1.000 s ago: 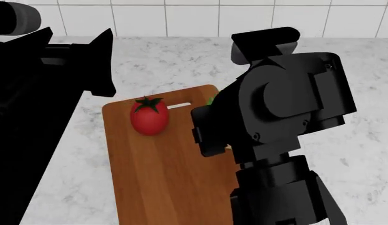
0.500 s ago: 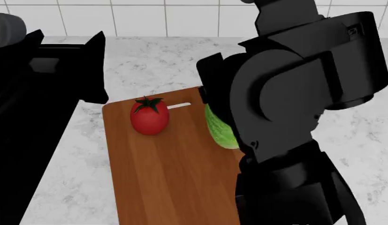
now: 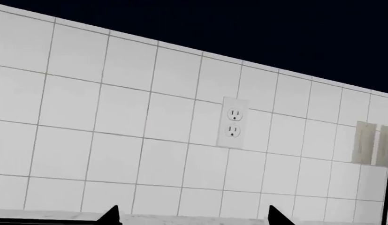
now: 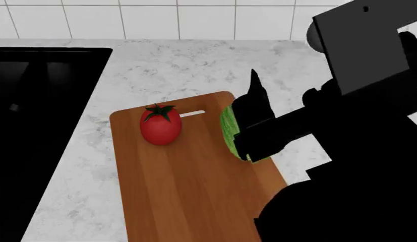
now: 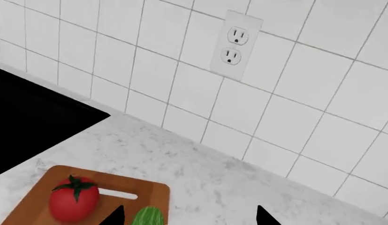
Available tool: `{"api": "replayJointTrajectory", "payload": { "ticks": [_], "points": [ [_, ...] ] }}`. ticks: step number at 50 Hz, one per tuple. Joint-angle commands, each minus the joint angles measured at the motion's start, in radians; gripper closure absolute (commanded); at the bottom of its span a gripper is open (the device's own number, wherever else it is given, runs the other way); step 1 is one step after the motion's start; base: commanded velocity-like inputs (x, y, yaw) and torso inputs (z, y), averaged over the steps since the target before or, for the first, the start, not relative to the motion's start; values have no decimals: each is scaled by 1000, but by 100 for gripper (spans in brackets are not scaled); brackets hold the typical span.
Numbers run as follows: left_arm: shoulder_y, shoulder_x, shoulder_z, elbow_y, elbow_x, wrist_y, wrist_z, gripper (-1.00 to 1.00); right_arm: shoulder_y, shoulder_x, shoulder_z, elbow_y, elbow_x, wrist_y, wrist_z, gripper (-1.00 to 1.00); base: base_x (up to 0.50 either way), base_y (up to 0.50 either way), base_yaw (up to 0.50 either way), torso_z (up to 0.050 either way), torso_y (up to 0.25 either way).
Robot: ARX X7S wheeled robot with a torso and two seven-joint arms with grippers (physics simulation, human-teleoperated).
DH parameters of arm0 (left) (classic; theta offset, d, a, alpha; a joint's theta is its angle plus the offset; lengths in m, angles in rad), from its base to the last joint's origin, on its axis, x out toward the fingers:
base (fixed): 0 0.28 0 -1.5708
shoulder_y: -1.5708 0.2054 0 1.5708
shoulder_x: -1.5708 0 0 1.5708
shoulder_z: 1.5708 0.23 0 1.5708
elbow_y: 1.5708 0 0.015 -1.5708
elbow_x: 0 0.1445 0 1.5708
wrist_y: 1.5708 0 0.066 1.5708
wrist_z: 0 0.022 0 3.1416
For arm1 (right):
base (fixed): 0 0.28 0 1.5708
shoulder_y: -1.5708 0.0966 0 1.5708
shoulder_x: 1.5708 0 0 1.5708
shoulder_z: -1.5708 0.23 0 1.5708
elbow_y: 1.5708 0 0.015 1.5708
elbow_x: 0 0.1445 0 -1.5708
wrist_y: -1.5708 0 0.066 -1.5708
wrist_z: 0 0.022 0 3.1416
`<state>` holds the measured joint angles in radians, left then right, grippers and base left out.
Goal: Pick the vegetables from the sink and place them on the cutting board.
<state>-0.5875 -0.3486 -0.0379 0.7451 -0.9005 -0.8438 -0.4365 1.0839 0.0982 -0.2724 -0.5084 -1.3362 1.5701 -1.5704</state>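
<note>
The red tomato (image 4: 160, 126) stands on the reddish-brown cutting board (image 4: 174, 191), near its slot handle. The light-green cucumber piece (image 4: 228, 130) lies along the board's right edge, partly hidden behind my right gripper's black finger (image 4: 254, 103). In the right wrist view the right gripper (image 5: 189, 220) is open and empty above the counter, with the cucumber piece (image 5: 147, 217) just inside one fingertip and the tomato (image 5: 73, 200) farther off. The black sink (image 4: 33, 126) fills the left side and shows no vegetables. My left gripper (image 3: 194, 220) is open and empty, facing the tiled wall.
Grey speckled counter (image 4: 194, 65) surrounds the board. White tiled wall (image 4: 154, 20) runs along the back, with an outlet (image 5: 235, 44) above the counter. The right arm's black body (image 4: 356, 151) blocks the right part of the head view.
The left arm has left the head view. The right arm has drawn back to the right, uncovering the cucumber piece lying on the board. The tomato has not moved.
</note>
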Motion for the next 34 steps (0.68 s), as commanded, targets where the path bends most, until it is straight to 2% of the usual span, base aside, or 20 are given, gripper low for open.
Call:
{"api": "replayJointTrajectory", "payload": {
  "ticks": [1, 4, 7, 13, 14, 15, 18, 22, 23, 25, 27, 29, 31, 34],
  "points": [
    [230, -4, -78, 116, 77, 281, 186, -100, -124, -42, 135, -286, -16, -1, 0, -100, 0, 0, 0, 0, 0],
    [271, 5, -93, 121, 82, 327, 216, -100, -157, -79, 175, -371, 5, -16, 31, -100, -3, 0, 0, 0, 0],
    [289, 5, -101, 126, 83, 349, 232, -100, -204, -94, 238, -443, 165, -63, 178, -100, 0, 0, 0, 0, 0],
    [318, 19, -95, 146, 90, 389, 262, -100, -241, -98, 450, -539, 445, -126, 305, -100, 0, 0, 0, 0, 0],
    [320, 21, -95, 149, 90, 393, 262, -100, -243, -98, 501, -539, 525, -139, 344, -100, 0, 0, 0, 0, 0],
    [320, 20, -94, 157, 81, 395, 263, -100, -274, -98, 595, -539, 675, -180, 447, -100, 0, 0, 0, 0, 0],
    [331, 21, -106, 187, 60, 408, 259, -100, -422, -98, 736, -539, 1116, -336, 737, -100, 0, 0, 0, 0, 0],
    [347, 20, -94, 191, 68, 416, 273, -100, -561, -91, 837, -539, 1407, -473, 968, -100, 0, 0, 0, 0, 0],
    [346, 20, -98, 192, 63, 415, 267, -100, -600, -45, 836, -539, 1521, -494, 1073, -100, 0, 0, 0, 0, 0],
    [348, 12, -114, 204, 36, 414, 252, -100, -711, 142, 836, -539, 1821, -592, 1373, -100, 0, 0, 0, 0, 0],
    [354, 10, -124, 216, 33, 419, 245, -100, -775, 301, 767, -538, 2121, -705, 1673, -100, 0, 0, 0, 0, 0],
    [361, 10, -132, 216, 32, 427, 242, -100, -813, 394, 699, -538, 2192, -803, 1827, -100, 0, 0, 0, 0, 0],
    [367, 9, -132, 209, 36, 430, 248, -100, -865, 465, 633, -538, 2169, -904, 1936, -100, 0, 0, 0, 0, 0],
    [373, 8, -140, 206, 29, 438, 248, -100, -927, 521, 571, -537, 2158, -1022, 2000, -100, 0, 0, 0, 0, 0]
  ]
}}
